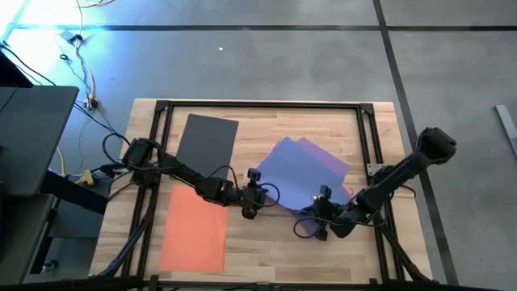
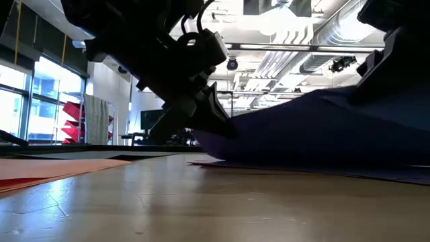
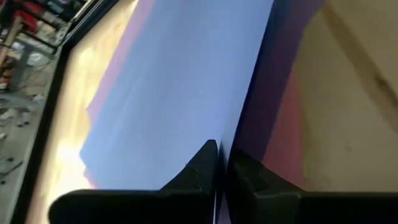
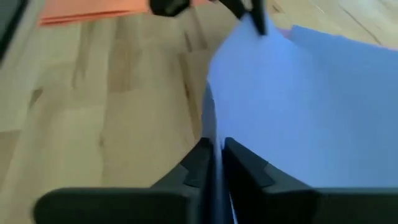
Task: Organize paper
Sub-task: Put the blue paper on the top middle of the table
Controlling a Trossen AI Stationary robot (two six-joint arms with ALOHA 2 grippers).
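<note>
Blue sheet [image 1: 300, 179] lies right of centre on the wooden surface [image 1: 250, 250], on top of the purple sheet [image 1: 327, 162], with a strip of pink sheet [image 1: 346, 192] showing at its right edge. Left pincer [image 1: 250, 204] is clenched on the blue sheet's left edge; left wrist view shows the fingers [image 3: 199, 174] pressed together with the paper edge between them. Right pincer [image 1: 317, 218] sits at the blue sheet's near edge, fingers [image 4: 196, 168] close on either side of that edge with a thin gap, so grasping or just released, cannot tell. In the low view the blue sheet [image 2: 322, 128] is lifted off the surface at the left pincer [image 2: 218, 121]. Orange sheet [image 1: 194, 228] lies flat near the front left, dark grey sheet [image 1: 208, 144] flat behind it, both apart from the stack.
</note>
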